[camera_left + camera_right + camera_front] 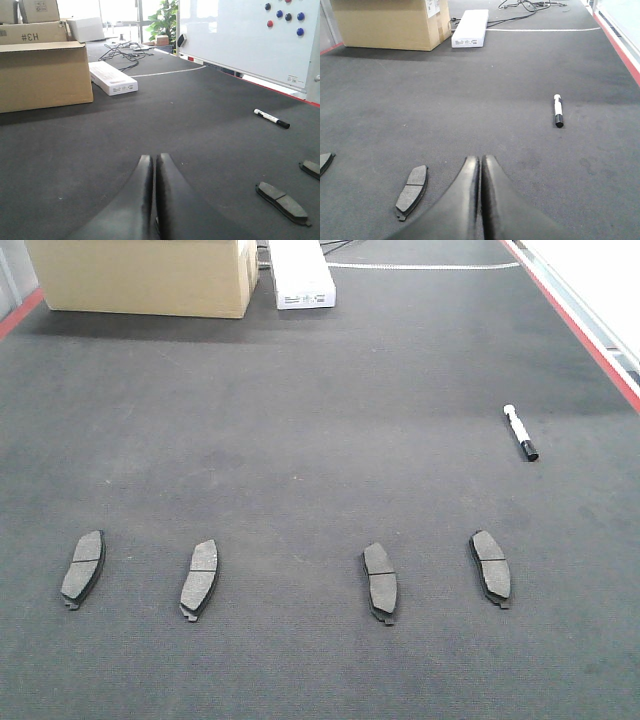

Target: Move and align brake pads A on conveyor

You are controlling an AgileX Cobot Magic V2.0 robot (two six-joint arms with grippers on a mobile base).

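Observation:
Several brake pads lie in a row across the near part of the dark conveyor, each with its long axis pointing away from me: far left, left of centre, right of centre and far right. My left gripper is shut with nothing in it, above the belt; two pads lie to its right. My right gripper is also shut and empty, with one pad just to its left and another at the frame edge. Neither gripper shows in the front view.
A black-and-white marker pen lies on the belt at the right, beyond the row. A cardboard box and a white carton stand at the far end. Red strips line the belt edges. A whiteboard stands to the right.

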